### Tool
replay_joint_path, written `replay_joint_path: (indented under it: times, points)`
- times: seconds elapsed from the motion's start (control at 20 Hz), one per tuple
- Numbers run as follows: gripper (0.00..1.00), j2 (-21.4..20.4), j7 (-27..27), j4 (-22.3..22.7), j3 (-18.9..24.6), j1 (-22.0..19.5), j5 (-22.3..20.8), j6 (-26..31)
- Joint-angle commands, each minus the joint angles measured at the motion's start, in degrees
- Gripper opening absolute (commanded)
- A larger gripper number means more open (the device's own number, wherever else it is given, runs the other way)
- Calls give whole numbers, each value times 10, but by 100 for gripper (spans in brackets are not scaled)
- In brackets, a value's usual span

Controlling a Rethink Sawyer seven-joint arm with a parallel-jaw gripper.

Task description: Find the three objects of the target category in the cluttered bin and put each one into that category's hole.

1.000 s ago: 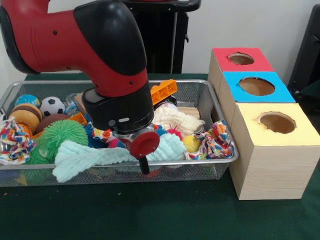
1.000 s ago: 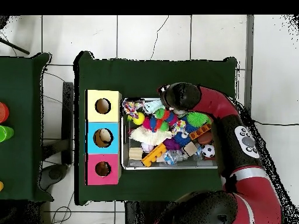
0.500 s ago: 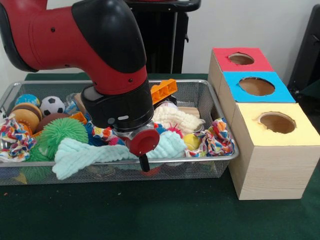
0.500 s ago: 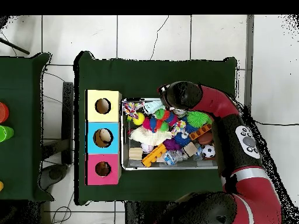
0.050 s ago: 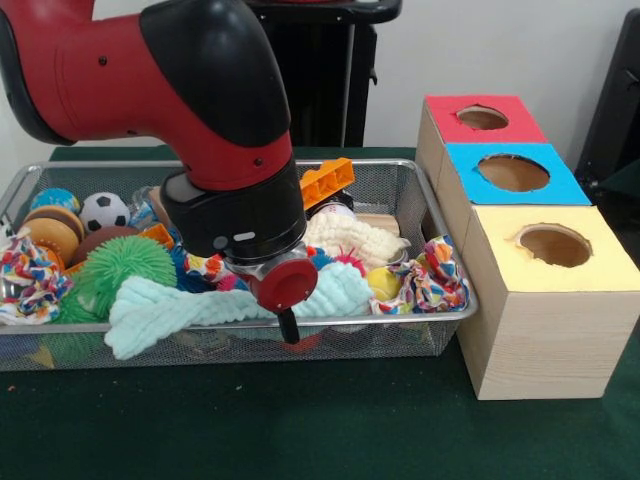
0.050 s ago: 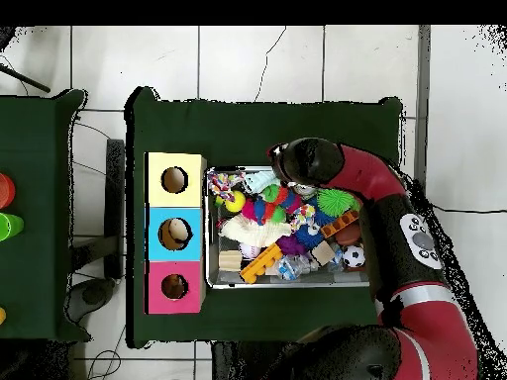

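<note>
Bin (image 5: 440,205) toys part-hidden behind arm (image 5: 200,110), pincer itself visible in front view

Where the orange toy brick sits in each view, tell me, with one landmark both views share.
Front view: the orange toy brick leans at the bin's far side, just right of the arm's black wrist.
Overhead view: the brick lies low in the bin, toward the boxes, by the pink box.
Shared landmark: the yellow-topped box, nearest in the front view, uppermost of the three from overhead.
</note>
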Motion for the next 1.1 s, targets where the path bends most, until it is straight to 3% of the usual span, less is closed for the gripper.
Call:
replay_joint_path:
  times: [0.05,0.55,0.6,0.85,1.1]
  points:
    - [0,-41,156,13,7,8,43,118]
    - [0,-45,149,22,2,13,30,99]
    - [100,-46,150,21,-1,15,27,96]
    - [100,-44,163,10,-15,27,21,100]
    - [100,-46,154,16,-1,21,36,111]
